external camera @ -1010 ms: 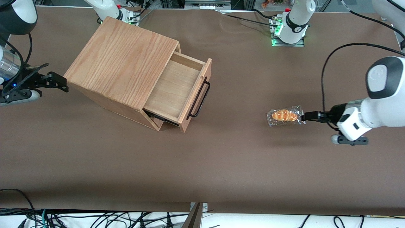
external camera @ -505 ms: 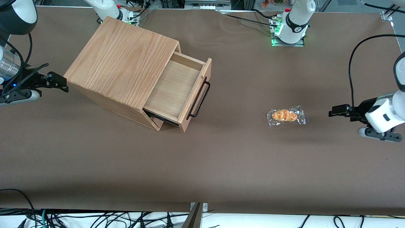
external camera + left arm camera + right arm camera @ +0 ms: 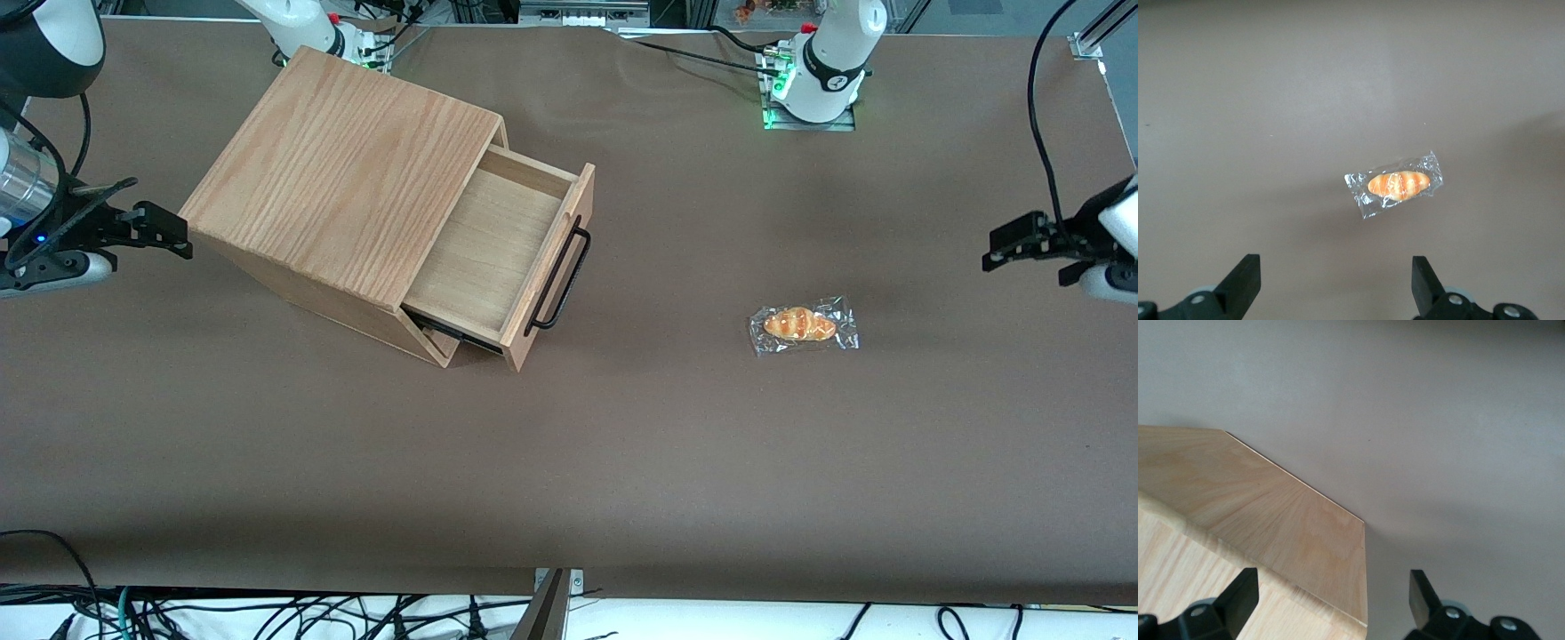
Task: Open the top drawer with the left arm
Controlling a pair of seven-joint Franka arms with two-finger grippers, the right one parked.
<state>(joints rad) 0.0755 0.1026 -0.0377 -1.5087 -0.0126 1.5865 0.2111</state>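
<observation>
Light wood, fine straight grain: the top drawer [image 3: 494, 253] stands pulled well out of the oak-grain cabinet [image 3: 342, 191], its shallow tray bare and open to view. Front panel is a narrow pale board carrying a long black bar handle [image 3: 560, 278], the bar standing off the wood on two short legs. A dark gap shows under the drawer's near corner. Cabinet sits angled on the brown worktop [image 3: 622, 427], toward the parked arm's end, its wide grained top panel overhanging the drawer's inner part. The left arm [image 3: 1116, 240] shows only at the worktop's working-arm end; its hand [image 3: 1009, 249] hangs above the worktop, well apart from the drawer and touching nothing. In the left wrist view the hand [image 3: 1335, 283] has its two black fingers [image 3: 1241, 283] spread wide with nothing between them. A small bun in clear wrap [image 3: 803, 325] lies flat on the worktop between hand and drawer, nearer the hand; the left wrist view also shows this bun [image 3: 1397, 185].
</observation>
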